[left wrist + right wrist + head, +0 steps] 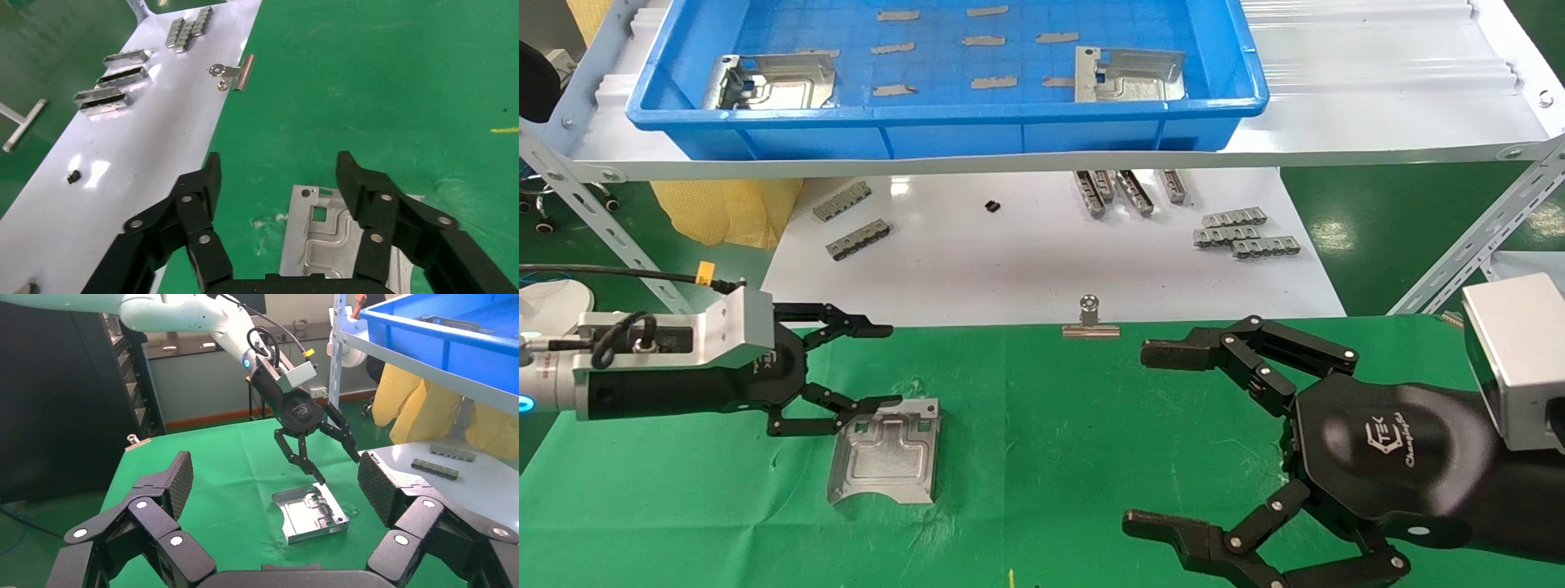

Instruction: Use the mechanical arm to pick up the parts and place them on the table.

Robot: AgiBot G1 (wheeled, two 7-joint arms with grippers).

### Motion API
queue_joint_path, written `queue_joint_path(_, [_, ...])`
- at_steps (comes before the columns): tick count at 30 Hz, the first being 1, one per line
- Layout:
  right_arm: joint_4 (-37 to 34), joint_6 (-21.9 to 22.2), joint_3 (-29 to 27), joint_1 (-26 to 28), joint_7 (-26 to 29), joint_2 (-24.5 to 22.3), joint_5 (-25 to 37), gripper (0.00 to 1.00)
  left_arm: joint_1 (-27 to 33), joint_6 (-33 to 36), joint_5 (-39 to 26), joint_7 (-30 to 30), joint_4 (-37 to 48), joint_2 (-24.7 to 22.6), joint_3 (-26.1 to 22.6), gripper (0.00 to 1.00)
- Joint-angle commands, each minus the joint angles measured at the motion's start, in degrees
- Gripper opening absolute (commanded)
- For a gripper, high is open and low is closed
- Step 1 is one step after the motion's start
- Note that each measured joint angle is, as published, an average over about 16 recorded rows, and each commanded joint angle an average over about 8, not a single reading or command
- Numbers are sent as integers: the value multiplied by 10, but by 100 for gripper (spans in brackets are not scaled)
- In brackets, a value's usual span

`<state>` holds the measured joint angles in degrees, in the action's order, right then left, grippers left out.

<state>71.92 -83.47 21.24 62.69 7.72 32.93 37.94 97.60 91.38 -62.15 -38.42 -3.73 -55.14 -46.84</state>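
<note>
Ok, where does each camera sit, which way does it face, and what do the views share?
Head: looks down at the green table; both arms show, left gripper and right gripper open.
Left wrist: looks past its own fingers at the part on the cloth.
Right wrist: looks across the table at the left gripper, its own fingers framing.
All three show that part.

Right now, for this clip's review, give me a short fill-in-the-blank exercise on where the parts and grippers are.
1. The blue bin holds ____ stamped plates.
2. One plate lies flat on the ____ cloth.
3. The left gripper beside that plate has its fingers ____.
4. The right gripper holds ____.

Missing words: two; green; open; nothing
</note>
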Motion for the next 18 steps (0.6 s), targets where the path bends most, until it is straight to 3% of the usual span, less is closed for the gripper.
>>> queue_joint_path(1, [0, 0, 0, 0, 0, 0, 0, 100, -1, 0, 3, 4, 2, -1, 2, 100])
queue_joint_path(10, [0, 0, 0, 0, 0, 0, 0, 100, -9, -2, 3, 7, -18, 5, 6, 100])
queue_joint_path(18, [0, 0, 0, 0, 0, 0, 0, 100, -51, -9, 27, 65, -99, 29, 42, 100])
